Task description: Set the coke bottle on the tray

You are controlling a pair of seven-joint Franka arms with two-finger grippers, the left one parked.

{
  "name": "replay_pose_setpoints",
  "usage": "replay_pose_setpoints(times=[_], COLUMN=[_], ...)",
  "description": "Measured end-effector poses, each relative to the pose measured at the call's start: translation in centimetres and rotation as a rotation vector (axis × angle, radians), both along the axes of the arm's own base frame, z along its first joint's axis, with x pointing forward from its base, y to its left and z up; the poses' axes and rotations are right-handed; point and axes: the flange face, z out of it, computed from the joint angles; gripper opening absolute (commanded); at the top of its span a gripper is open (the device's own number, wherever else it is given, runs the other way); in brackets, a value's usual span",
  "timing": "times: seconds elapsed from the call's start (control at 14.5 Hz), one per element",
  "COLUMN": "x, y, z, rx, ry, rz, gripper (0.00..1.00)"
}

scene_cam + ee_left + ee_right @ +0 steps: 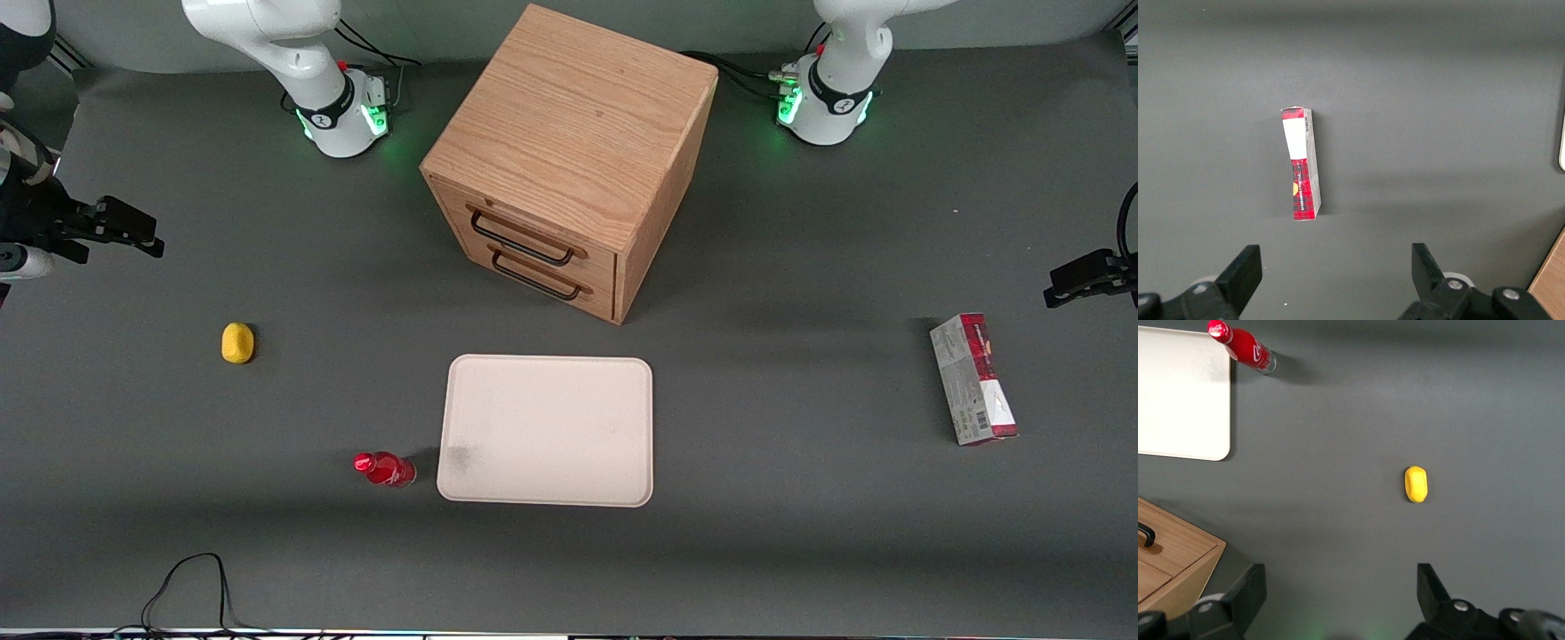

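Observation:
The coke bottle (384, 468), small and red with a shiny red cap, is on the grey table just beside the tray's near corner, on the working arm's side. It also shows in the right wrist view (1241, 347). The cream tray (551, 431) lies flat in front of the drawer cabinet, with a dark smudge near the bottle's corner; the right wrist view (1178, 400) shows part of it. My right gripper (133, 233) hangs open and empty high above the working arm's end of the table, far from the bottle. Its fingers (1248, 590) stand wide apart.
An oak drawer cabinet (569, 160) stands farther from the front camera than the tray. A yellow lemon-like lump (237, 343) lies between gripper and bottle, and shows in the right wrist view (1416, 484). A red-and-grey carton (973, 378) lies toward the parked arm's end. A black cable (191, 587) loops at the near edge.

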Motion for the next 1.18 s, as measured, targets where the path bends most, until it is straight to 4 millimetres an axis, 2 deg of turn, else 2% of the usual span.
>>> replay_pose_setpoints(times=[0.9,1.18], x=[0.05,0.62], y=[0.58,0.72], z=[-0.22,-0.95], rx=[0.0,-0.001], ry=[0.006,0.017], rz=[0.01,0.013], gripper=[1.0,1.0])
